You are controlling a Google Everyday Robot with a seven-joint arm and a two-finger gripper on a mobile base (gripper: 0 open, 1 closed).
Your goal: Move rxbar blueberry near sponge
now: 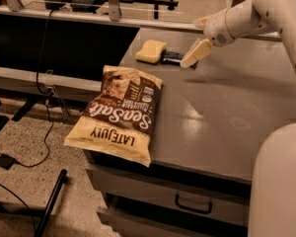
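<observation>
The rxbar blueberry (170, 57), a small dark flat bar, lies on the grey table (222, 107) at the back, its left end right beside the sponge (150, 51), a pale yellow soft block. My gripper (198, 37) hangs just right of the bar, slightly above the table, at the end of the white arm coming in from the upper right. Its cream fingers (193, 54) are spread apart and hold nothing. The lower finger's tip overlaps the bar's right end in this view.
A large brown-and-cream "Sea Salt" chip bag (119, 113) lies at the table's front left corner, overhanging the edge. A drawer with a handle (192, 205) is under the tabletop. Cables run on the floor at the left. A white robot body part (278, 181) fills the lower right.
</observation>
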